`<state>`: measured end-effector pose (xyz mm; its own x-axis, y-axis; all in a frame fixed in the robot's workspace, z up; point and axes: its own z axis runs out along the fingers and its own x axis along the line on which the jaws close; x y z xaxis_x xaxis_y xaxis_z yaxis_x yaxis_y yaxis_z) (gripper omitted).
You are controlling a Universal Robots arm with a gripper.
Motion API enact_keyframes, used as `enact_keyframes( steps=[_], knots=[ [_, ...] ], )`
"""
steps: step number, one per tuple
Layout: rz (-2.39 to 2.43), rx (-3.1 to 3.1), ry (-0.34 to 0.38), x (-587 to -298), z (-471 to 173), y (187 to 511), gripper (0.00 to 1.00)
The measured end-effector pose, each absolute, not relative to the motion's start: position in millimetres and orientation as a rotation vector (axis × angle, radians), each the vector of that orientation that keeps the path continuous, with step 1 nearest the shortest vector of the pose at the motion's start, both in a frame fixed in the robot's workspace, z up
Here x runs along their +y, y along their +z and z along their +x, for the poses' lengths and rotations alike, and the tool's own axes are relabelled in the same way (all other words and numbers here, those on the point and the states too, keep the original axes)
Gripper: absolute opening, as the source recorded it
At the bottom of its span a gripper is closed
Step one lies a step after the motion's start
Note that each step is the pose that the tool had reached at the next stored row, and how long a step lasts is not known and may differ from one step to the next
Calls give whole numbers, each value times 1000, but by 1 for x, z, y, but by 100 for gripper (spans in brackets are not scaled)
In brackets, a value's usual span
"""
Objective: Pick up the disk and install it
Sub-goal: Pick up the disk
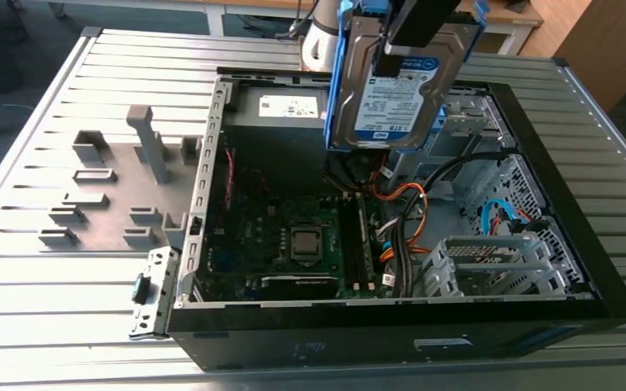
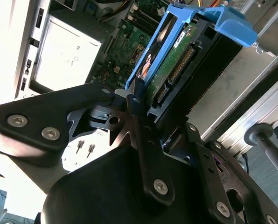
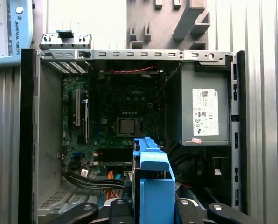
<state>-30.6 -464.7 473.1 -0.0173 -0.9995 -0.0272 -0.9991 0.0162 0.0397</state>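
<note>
Exterior view: the tool (image 1: 420,24) has its fingers closed tight on the disk (image 1: 391,81), pinching it across the flat faces. The blue-framed disk hangs on edge straight below the tool, up in the air and touching nothing else.

Right under the tool is the open computer case (image 1: 400,334), lying on its side on the table (image 1: 52,309). The circuit board (image 1: 291,236) and a tangle of orange cables (image 1: 411,212) sit lowest. The metal drive cage (image 1: 487,261) is below the tool too, but off to one side, nearer the case front. My guess is the edge-on hold is there so the disk can clear the case walls and cables, and it's not installed yet.

In the second wrist view, the fingers (image 2: 141,126) bite the disk (image 2: 176,60) at the end nearest the tool, leaving most of it sticking out free.

In the first wrist view, the disk (image 3: 153,177) points away from the tool toward the case floor, with the grey power supply (image 3: 204,112) beyond it to one side.
</note>
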Motion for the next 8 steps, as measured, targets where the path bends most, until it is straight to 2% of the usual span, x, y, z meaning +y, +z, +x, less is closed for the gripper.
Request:
enact_keyframes(
  steps=[8],
  knots=[
    [2196,-2233,-74,-471,-31,473,36]
  ],
)
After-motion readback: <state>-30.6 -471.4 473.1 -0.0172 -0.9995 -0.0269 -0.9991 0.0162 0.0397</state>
